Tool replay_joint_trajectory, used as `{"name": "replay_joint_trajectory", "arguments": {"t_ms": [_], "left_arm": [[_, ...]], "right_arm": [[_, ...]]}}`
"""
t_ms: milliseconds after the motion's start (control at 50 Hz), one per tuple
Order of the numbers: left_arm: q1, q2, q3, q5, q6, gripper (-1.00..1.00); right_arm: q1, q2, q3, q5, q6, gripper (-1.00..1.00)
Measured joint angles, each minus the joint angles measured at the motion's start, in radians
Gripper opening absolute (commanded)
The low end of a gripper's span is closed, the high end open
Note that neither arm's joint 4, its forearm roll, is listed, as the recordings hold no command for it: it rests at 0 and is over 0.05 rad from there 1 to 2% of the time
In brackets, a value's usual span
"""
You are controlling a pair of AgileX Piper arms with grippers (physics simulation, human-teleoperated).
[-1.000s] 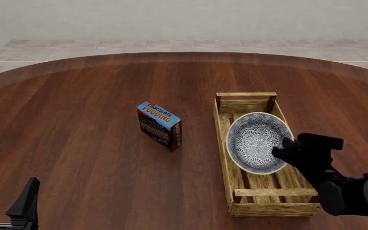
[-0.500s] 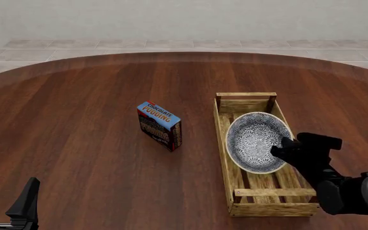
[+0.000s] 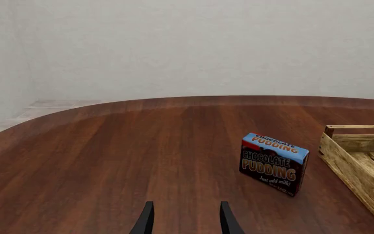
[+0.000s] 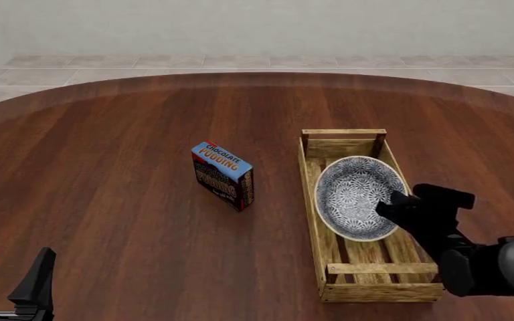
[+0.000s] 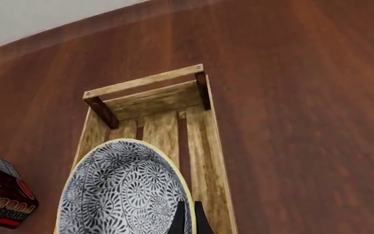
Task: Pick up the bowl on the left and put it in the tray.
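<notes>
The blue-and-white patterned bowl [image 4: 351,194] with a cream rim is tilted over the middle of the wooden slat tray [image 4: 309,200], right of the table's centre. My right gripper [image 4: 391,204] is shut on the bowl's near right rim. In the right wrist view the fingers [image 5: 185,217] pinch the rim of the bowl [image 5: 119,190] above the tray's slats [image 5: 144,83]. Whether the bowl touches the tray cannot be told. My left gripper [image 4: 11,271] stands open and holds nothing at the near left edge, its fingers [image 3: 146,219] apart in the left wrist view.
A blue chocolate pudding box [image 4: 222,175] stands upright on the wooden table left of the tray; the left wrist view also shows the box [image 3: 273,163], with the tray's end [image 3: 349,163] beside it. A tiled floor and pale wall lie beyond the round table's far edge.
The right gripper and the bowl have shifted slightly to the left over the tray. The left arm has not moved.
</notes>
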State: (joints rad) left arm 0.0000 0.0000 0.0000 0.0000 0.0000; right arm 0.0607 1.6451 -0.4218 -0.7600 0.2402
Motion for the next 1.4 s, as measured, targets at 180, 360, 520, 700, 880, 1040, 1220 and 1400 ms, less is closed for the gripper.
{"name": "replay_joint_trajectory", "arguments": {"t_ms": [180,360,520,700,880,1040,1220,1400], "left_arm": [[0.0,0.0,0.0,0.0,0.0,1.0],[0.0,0.0,0.0,0.0,0.0,1.0],[0.0,0.0,0.0,0.0,0.0,1.0],[0.0,0.0,0.0,0.0,0.0,1.0],[0.0,0.0,0.0,0.0,0.0,1.0],[0.0,0.0,0.0,0.0,0.0,1.0],[0.0,0.0,0.0,0.0,0.0,1.0],[0.0,0.0,0.0,0.0,0.0,1.0]], "right_arm": [[0.004,0.011,-0.005,-0.004,0.007,-1.0],[0.003,0.028,-0.008,-0.015,0.009,-1.0],[0.0,0.045,-0.01,-0.027,0.008,-1.0],[-0.005,0.066,-0.014,-0.042,0.005,-1.0],[-0.009,0.082,-0.015,-0.053,-0.003,-1.0],[-0.005,0.076,-0.01,-0.058,-0.015,-1.0],[0.029,0.055,0.009,-0.062,-0.028,1.0],[0.056,0.05,0.035,-0.06,-0.038,1.0]]}}
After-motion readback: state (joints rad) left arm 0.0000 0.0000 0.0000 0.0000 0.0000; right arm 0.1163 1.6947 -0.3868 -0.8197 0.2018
